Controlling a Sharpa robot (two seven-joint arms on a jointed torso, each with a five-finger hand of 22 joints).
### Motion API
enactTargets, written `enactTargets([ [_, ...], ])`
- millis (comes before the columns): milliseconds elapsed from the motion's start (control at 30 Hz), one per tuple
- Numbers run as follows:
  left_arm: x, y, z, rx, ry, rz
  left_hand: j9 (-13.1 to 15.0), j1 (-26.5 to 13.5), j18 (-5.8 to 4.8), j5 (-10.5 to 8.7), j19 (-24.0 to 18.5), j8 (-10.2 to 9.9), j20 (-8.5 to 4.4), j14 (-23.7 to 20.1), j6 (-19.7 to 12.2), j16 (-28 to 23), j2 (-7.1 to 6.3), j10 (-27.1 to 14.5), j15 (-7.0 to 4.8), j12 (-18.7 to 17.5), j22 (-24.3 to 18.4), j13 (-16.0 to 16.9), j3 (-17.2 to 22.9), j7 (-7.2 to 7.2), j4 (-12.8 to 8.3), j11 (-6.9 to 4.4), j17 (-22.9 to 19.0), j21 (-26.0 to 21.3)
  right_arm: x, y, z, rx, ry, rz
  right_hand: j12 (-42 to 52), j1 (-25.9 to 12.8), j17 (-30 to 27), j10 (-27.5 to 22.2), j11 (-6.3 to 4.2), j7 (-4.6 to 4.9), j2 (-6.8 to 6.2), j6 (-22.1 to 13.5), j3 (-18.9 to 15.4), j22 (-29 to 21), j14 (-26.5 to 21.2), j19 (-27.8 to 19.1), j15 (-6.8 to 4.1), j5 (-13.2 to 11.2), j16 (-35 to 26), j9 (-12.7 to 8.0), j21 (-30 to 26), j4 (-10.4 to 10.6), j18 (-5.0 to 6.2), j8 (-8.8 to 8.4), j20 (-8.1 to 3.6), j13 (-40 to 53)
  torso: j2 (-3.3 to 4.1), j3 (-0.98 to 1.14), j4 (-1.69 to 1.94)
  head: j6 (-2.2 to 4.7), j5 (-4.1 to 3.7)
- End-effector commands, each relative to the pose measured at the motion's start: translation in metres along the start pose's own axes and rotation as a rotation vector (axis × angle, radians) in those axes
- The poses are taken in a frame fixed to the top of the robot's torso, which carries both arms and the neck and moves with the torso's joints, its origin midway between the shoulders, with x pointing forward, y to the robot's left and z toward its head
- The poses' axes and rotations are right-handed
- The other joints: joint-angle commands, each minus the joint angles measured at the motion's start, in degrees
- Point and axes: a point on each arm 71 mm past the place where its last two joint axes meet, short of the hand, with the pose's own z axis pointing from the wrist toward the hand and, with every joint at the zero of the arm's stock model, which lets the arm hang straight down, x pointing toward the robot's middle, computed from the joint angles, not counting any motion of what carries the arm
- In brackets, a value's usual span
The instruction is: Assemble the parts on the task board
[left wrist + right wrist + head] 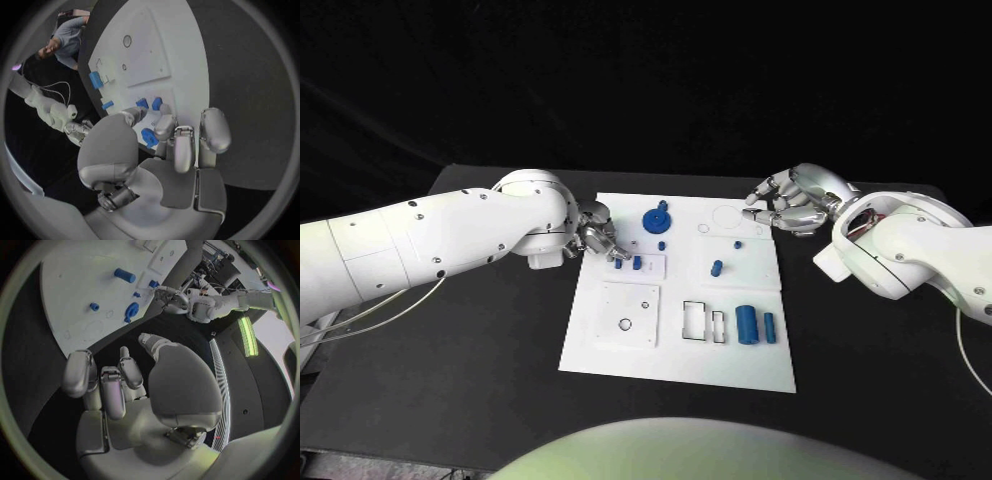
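Nearest the head camera, the white rectangular task board (678,355) lies on the black worktop (473,370), long axis running from 6 to 12 o'clock. Two blue cylinders (747,325) lie side by side at its 4 o'clock part, long axes along the board's length. A blue gear-shaped piece (658,218) sits toward 12 o'clock, a small blue peg (717,267) near the centre. The left hand (600,240) hovers at the board's 10 o'clock edge, fingers (177,145) curled beside small blue parts (629,263); whether it grips one, I cannot tell. The right hand (793,205) hangs over the 1 o'clock corner, fingers (103,385) loosely curled and empty.
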Motion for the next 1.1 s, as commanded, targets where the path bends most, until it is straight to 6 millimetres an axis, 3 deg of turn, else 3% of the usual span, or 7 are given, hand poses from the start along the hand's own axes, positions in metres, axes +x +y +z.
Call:
enactTargets([
  [33,-0.005,-0.005,-0.002,0.060,-0.049,-0.072,0.1,-0.5,-0.95,0.79,0.2,-0.4,-0.04,5.8,-0.6,0.2,0.17,-0.4,-0.03,0.4,0.0,0.2,-0.7,-0.11,-0.1,0.01,15.1,-0.2,0.000,0.000,0.000,-0.006,-0.002,-0.002,-0.2,-0.6,12.9,-0.3,0.05,0.16,0.15,-0.4,0.0,0.0,5.4,-0.4,-0.48,-0.2,-0.3,0.1,-0.3,0.3,0.74,0.18,-0.07,0.0,-0.02,0.01,0.00,0.07,-0.05],
  [267,-0.015,-0.010,-0.007,0.160,-0.148,-0.153,-0.2,1.2,-0.72,3.95,-0.3,-1.2,0.39,5.8,-2.6,0.2,-0.10,-2.1,0.44,-0.7,-0.7,-1.0,-3.3,0.51,-0.3,0.57,15.1,-1.6,-0.001,-0.001,0.000,-0.007,-0.010,-0.001,-0.3,-0.6,12.8,-0.4,0.06,0.17,0.15,-0.5,0.0,-0.2,5.4,-0.5,-0.47,-0.3,-0.3,0.1,-0.5,0.3,0.78,0.18,-0.06,-0.1,-0.09,0.04,-0.02,0.26,-0.22],
  [433,-0.021,-0.018,-0.011,0.263,-0.231,-0.164,-1.7,7.6,0.51,7.04,-3.7,-2.7,1.20,5.8,-6.5,0.2,0.07,-9.3,1.44,-8.3,-5.3,-9.8,-3.6,1.87,-0.8,1.76,15.1,-8.3,-0.001,-0.001,0.000,-0.006,-0.013,-0.001,-0.3,-0.7,12.8,-0.4,0.07,0.17,0.10,-0.6,0.0,-0.2,5.4,-0.6,-0.46,-0.3,-0.3,0.1,-0.6,0.4,0.79,0.18,-0.06,-0.1,-0.01,0.01,0.04,0.46,-0.64],
  [500,-0.023,-0.025,-0.013,0.324,-0.262,-0.154,-2.4,11.2,1.99,6.12,-8.1,-2.6,1.80,5.3,-7.5,-0.7,0.45,-15.6,2.09,-13.8,-11.1,-16.3,-3.1,2.55,-1.3,2.41,13.5,-16.6,-0.001,-0.001,0.000,-0.007,-0.014,0.000,-0.3,-0.7,12.8,-0.4,0.07,0.17,0.10,-0.6,0.0,-0.2,5.4,-0.6,-0.46,-0.3,-0.3,0.1,-0.6,0.4,0.79,0.18,-0.06,-0.1,0.01,-0.03,-0.01,0.67,-0.75],
  [633,-0.024,-0.040,-0.016,0.440,-0.333,-0.091,-4.9,13.1,3.44,-1.47,-13.7,-3.0,2.61,2.8,-6.0,-3.4,-0.19,-19.7,2.80,-13.9,-16.9,-18.3,-4.6,2.88,-0.4,3.00,9.0,-25.9,-0.002,-0.002,0.000,-0.006,-0.018,0.000,-0.3,-0.6,12.7,-0.5,0.07,0.17,0.10,-0.6,0.0,-0.3,5.3,-0.6,-0.46,-0.3,-0.4,0.1,-0.7,0.4,0.83,0.19,-0.06,-0.2,-0.02,-0.03,0.01,0.89,-0.89],
  [700,-0.024,-0.046,-0.017,0.490,-0.368,-0.054,-7.5,15.3,4.30,-1.94,-17.8,-5.5,3.21,-0.3,-6.5,-6.6,-0.72,-22.5,3.58,-15.5,-20.8,-19.9,-4.5,3.75,-0.6,3.82,4.2,-32.3,-0.002,-0.002,0.000,-0.007,-0.019,0.000,-0.3,-0.6,12.7,-0.5,0.07,0.17,0.10,-0.6,0.0,-0.3,5.3,-0.6,-0.46,-0.3,-0.4,0.1,-0.7,0.4,0.83,0.19,-0.06,-0.2,-0.03,0.00,0.03,1.08,-1.09],
  [1100,-0.012,-0.071,-0.005,0.630,-0.465,0.291,-18.3,25.1,4.49,-7.11,-21.0,-14.8,5.00,-10.2,-3.4,-17.3,-3.24,-26.3,5.12,-31.3,-18.9,-36.5,0.5,4.85,-5.2,5.72,-11.7,-34.5,-0.001,-0.003,0.001,-0.007,-0.014,0.003,-1.3,-0.4,11.4,-1.6,0.09,0.20,0.04,-0.8,0.0,-1.6,4.9,-1.5,-0.43,-0.2,-1.0,0.1,-2.2,0.4,1.18,0.21,-0.03,-1.4,0.02,0.03,0.01,1.60,-1.32],
])
